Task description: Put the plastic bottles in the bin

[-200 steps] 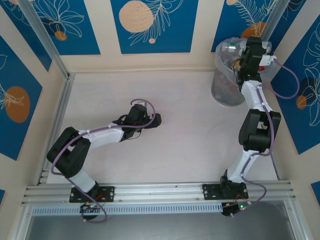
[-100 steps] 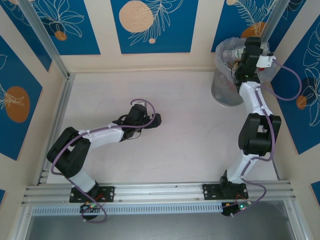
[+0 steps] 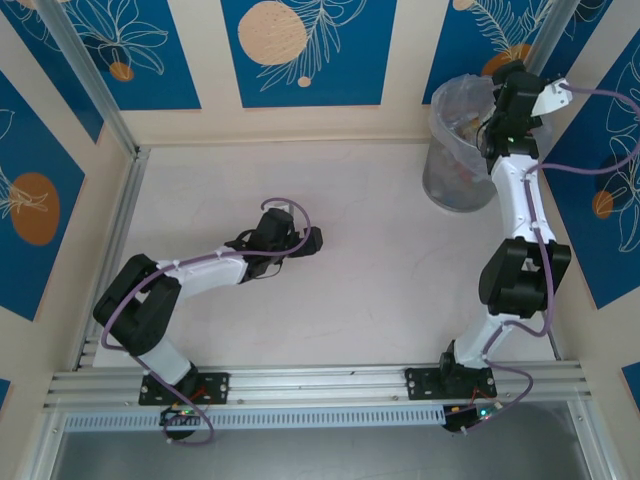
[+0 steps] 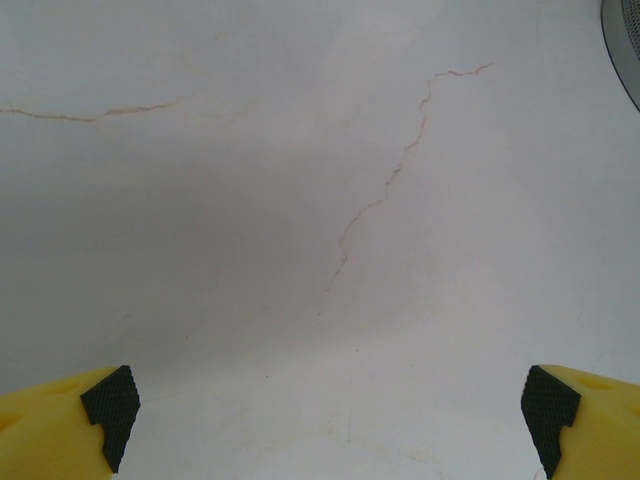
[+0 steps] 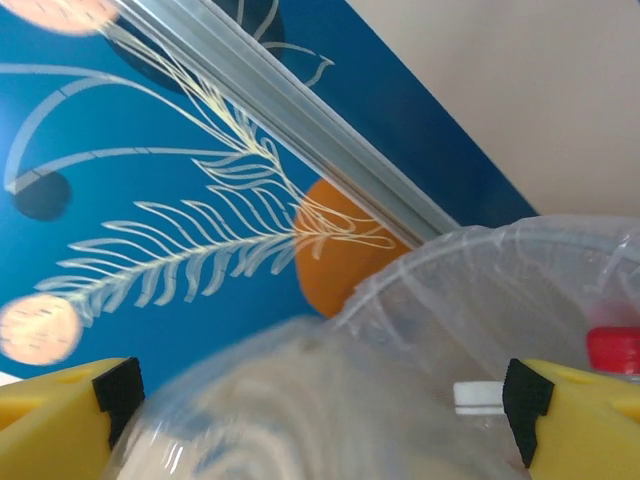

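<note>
The bin (image 3: pixel 455 190), a grey wastebasket lined with a clear bag, stands at the table's far right corner. My right gripper (image 3: pixel 498 100) hangs over its right rim. In the right wrist view that gripper (image 5: pixel 320 410) is open, its yellow fingers (image 5: pixel 60 420) far apart. A clear plastic bottle (image 5: pixel 300 420) shows between them as a motion blur, above the bag's rim (image 5: pixel 480 255). Bottle caps, one white (image 5: pixel 480 397) and one red (image 5: pixel 612 350), lie inside the bin. My left gripper (image 3: pixel 312 240) rests open low over the table's middle (image 4: pixel 330 410), nothing between its fingers.
Blue patterned wall panels and an aluminium post (image 5: pixel 300 120) stand close behind the bin. A metal rail (image 3: pixel 110 250) runs along the table's left edge. A grey curved edge (image 4: pixel 625 40) sits at the top right corner of the left wrist view.
The right gripper has opened wider and shifted up and right over the bin's rim. The bottle it carried is loose and blurred. The left arm has not moved.
</note>
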